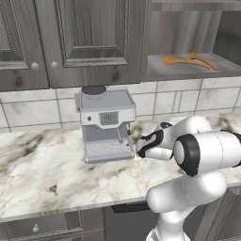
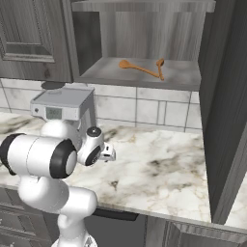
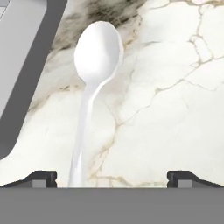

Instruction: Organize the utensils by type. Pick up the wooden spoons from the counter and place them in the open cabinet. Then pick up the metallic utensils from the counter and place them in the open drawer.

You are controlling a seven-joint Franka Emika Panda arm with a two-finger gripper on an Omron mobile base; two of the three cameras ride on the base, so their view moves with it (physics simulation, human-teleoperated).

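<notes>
With both wooden spoons already lying on the shelf of the open cabinet, one crossing near the other toward the shelf's front, the step in hand looks to be the first metallic pick. The end effector hangs just above the tabletop with its fingers spread wide apart and nothing between them but the handle of the pale shiny spoon. That spoon lies flat on the marble, bowl pointing away from the hand, close beside the base of the coffee machine, which stands toward the back edge of the tabletop.

To do this well, the fingers should straddle the thin handle squarely, so I would shift slightly toward the handle, which sits off-centre nearer one fingertip, then descend until the tips almost meet the marble before closing. A slim, flat, glossy handle will probably slip or pivot if pinched high, and drifting sideways risks bumping the machine's base.
</notes>
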